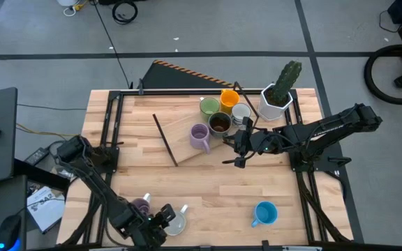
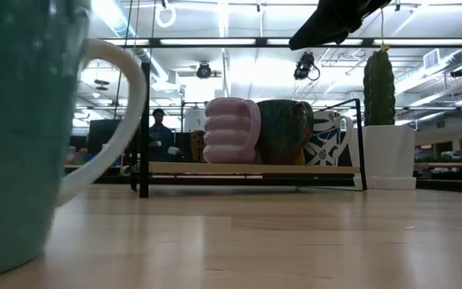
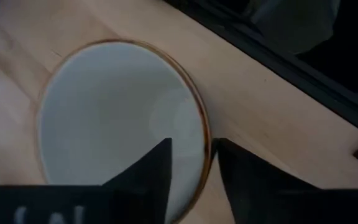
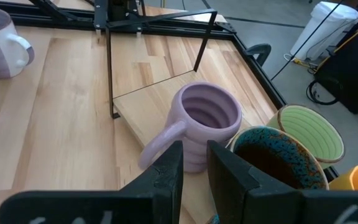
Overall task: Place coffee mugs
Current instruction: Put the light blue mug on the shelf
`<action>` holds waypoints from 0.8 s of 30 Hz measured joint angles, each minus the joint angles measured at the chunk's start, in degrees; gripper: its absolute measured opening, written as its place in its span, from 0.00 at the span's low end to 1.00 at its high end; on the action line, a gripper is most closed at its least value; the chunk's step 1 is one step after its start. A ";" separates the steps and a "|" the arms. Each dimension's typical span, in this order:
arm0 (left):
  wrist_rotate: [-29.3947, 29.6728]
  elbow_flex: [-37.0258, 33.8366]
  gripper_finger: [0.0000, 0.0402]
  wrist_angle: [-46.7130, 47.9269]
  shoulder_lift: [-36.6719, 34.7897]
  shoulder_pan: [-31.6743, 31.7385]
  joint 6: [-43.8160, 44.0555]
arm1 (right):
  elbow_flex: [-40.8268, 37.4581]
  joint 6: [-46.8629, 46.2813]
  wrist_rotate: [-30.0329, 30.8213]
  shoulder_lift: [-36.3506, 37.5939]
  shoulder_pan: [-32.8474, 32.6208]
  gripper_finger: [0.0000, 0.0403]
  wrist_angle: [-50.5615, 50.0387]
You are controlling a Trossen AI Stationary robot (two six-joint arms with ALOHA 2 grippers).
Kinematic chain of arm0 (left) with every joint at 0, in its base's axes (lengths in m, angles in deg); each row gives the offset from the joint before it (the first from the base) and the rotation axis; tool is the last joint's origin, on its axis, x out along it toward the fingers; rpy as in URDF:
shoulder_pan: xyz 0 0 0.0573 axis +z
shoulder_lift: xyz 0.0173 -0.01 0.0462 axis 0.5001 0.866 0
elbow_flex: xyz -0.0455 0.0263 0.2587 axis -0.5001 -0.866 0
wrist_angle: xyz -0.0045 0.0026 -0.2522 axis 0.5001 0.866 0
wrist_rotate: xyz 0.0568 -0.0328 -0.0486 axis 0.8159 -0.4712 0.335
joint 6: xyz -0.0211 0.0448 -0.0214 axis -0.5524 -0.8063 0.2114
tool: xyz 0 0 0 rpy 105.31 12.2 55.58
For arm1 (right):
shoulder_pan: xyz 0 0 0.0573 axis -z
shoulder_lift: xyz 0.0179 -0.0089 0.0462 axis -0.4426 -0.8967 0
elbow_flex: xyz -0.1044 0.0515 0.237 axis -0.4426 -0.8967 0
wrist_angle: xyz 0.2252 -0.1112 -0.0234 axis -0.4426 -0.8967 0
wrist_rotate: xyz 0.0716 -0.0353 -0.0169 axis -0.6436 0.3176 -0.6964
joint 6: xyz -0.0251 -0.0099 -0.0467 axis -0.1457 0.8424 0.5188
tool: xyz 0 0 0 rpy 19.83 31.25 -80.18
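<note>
A white mug with a brown rim stands on the table near its near-left edge, and my left gripper is closing on it. A purple mug stands beside it. A blue mug stands near the near-right edge. A lilac mug, a dark brown mug, a green mug, an orange mug and a white mug stand on a wooden board. My right gripper hovers empty beside the brown mug, its fingers a narrow gap apart. My left gripper straddles the white mug's rim, one finger inside the mug and one outside. The fingers come from above, pointing down. The mug stands upright on the table.
A white faceted pot with a cactus stands at the back right, next to the mugs. A thin black frame borders the board. Black rails run along the table's edges. Bare wood lies between the board and the near mugs.
</note>
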 joint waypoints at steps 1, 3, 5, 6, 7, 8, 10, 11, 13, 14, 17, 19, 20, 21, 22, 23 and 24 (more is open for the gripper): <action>-1.01 0.00 0.31 0.02 0.04 0.56 -0.01 | 0.00 0.00 -0.02 0.00 0.00 0.19 0.00; -2.44 0.01 0.24 -0.26 0.04 1.67 -0.12 | 0.00 0.00 -0.02 0.00 0.00 0.19 -0.07; -3.67 0.02 0.16 -0.10 0.04 2.87 -0.13 | 0.00 0.00 -0.02 0.00 -0.01 0.19 -0.41; -4.31 0.02 0.12 0.08 0.04 3.53 0.22 | 0.00 -0.01 -0.04 0.00 -0.01 0.19 -0.46; -5.24 -0.01 0.09 0.69 -0.01 4.24 0.18 | 0.00 -0.11 -0.04 0.00 0.00 0.19 -0.46; -5.52 -0.04 0.07 0.48 -0.02 4.93 0.00 | 0.00 -0.32 -0.04 0.00 0.00 0.19 -0.45; -7.45 -0.04 0.07 -0.26 -0.22 6.67 0.09 | 0.00 -0.98 -0.04 0.00 0.00 0.19 -0.46; -7.74 -0.07 0.07 -0.29 -0.52 7.26 0.01 | 0.00 -1.35 -0.09 0.00 -0.02 0.19 -0.44; -7.57 -0.08 0.07 -0.55 -1.67 8.74 -1.14 | 0.00 -1.80 -0.15 -0.02 -0.02 0.19 -0.48; -7.60 0.46 0.07 -0.32 -2.42 9.47 -2.16 | 0.00 -1.91 -0.16 -0.02 -0.02 0.19 -0.48; -7.19 3.17 0.07 2.26 -5.49 11.82 -4.93 | 0.00 -1.92 -0.17 -0.02 -0.07 0.19 -0.55; -6.50 5.28 0.07 4.45 -7.39 13.82 -6.60 | 0.00 -1.95 -0.15 0.07 -0.07 0.19 -0.93; -5.81 6.25 0.07 5.78 -8.34 14.99 -7.47 | 0.00 -2.00 -0.09 0.15 -0.07 0.19 -0.93; -5.20 7.30 0.07 7.38 -9.13 16.31 -7.82 | 0.00 -2.21 0.22 0.17 -0.09 0.19 -0.90; -4.49 8.32 0.07 8.81 -9.99 17.91 -8.15 | 0.00 -2.38 0.47 0.30 -0.11 0.19 -1.08; -4.02 9.15 0.07 9.81 -10.78 19.52 -8.62 | 0.00 -2.38 0.61 0.43 -0.11 0.19 -1.50; -3.62 9.82 0.07 10.81 -11.52 21.29 -8.92 | 0.00 -2.40 0.69 0.53 -0.11 0.19 -1.65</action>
